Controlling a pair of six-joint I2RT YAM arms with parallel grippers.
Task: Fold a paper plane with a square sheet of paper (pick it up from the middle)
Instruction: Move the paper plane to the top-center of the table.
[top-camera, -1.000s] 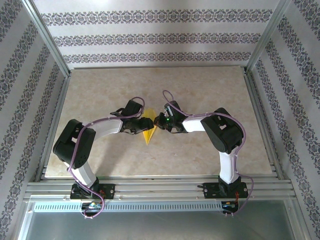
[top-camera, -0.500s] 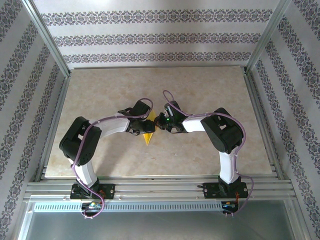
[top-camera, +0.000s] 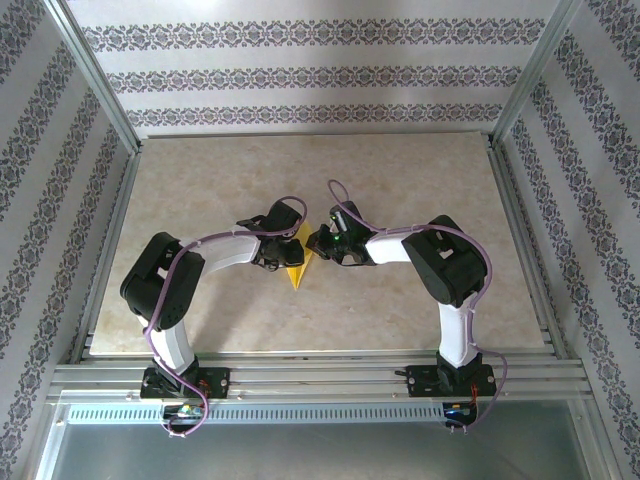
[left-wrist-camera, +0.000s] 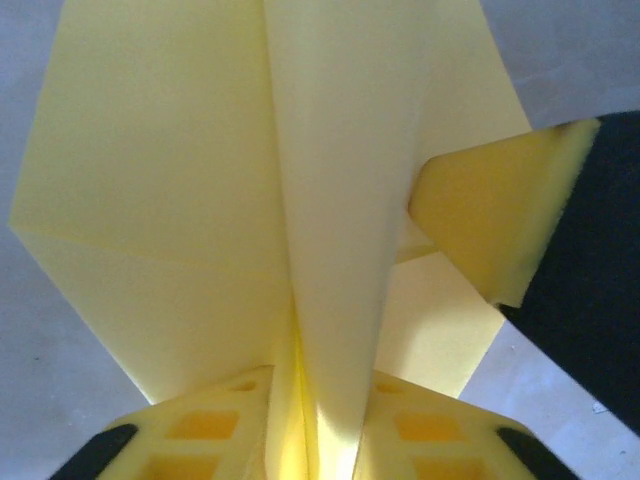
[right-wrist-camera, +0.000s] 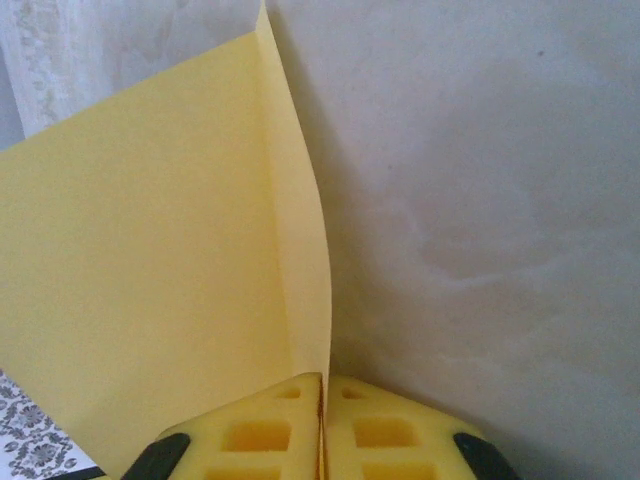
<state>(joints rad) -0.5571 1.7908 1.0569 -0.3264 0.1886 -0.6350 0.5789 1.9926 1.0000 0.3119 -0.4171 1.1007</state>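
seen from above, the paper plane (top-camera: 297, 270) lies on the table (top-camera: 420, 180) right between the two arms. its long axis runs from 12 to 6 o'clock, with the pointed nose at 6. the left gripper (top-camera: 289, 245) reaches in from 9 o'clock and the right gripper (top-camera: 318, 240) from 3 o'clock. both meet at the wide 12 o'clock end, and neither is clearly the nearer.

in the left wrist view the raised centre fold runs straight away from the pincer, 6 towards 12. the left jaws sit one on each side of that ridge and press against it, so they look clamped on the fold. one right pad (left-wrist-camera: 490, 215) pokes in at 3 o'clock, touching the right-hand flap.

in the right wrist view the right jaws are together, with a thin edge of the yellow sheet nipped between them. the sheet stands up and spreads towards 10 o'clock.

my reading is that the next move turns on that shared ridge. any pull or crease has to follow the 12 to 6 line.
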